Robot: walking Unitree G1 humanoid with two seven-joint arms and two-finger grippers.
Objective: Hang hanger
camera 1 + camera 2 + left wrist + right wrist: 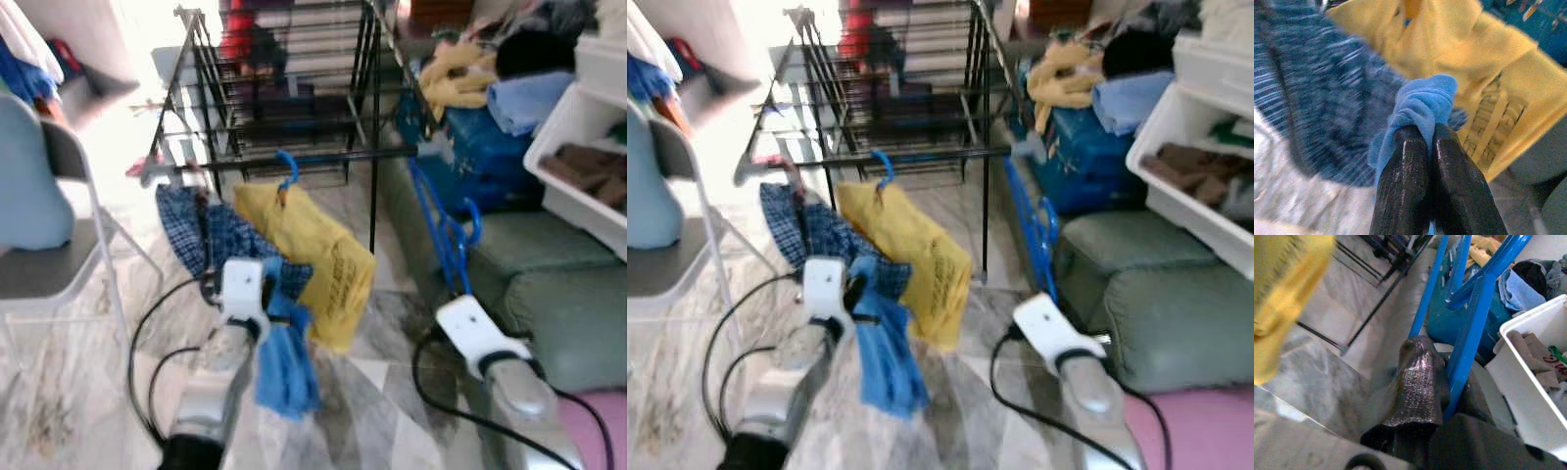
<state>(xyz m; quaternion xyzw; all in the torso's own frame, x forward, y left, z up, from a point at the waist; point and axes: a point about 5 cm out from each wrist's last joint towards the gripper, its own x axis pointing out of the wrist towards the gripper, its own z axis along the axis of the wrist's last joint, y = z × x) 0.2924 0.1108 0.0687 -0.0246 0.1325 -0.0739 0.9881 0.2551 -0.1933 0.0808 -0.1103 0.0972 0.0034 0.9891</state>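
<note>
Carrying is the step in hand, I judge; right gripper [1449,396] is clamped on the blue plastic hanger [443,235] beside the green sofa [549,284]; left gripper [1430,142] pinches a blue cloth [284,357]; next, lifting its hook to the black metal drying rack [284,98].

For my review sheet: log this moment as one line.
left pincer: shut on blue cloth | right pincer: shut on blue hanger | yellow shirt: on rack
</note>
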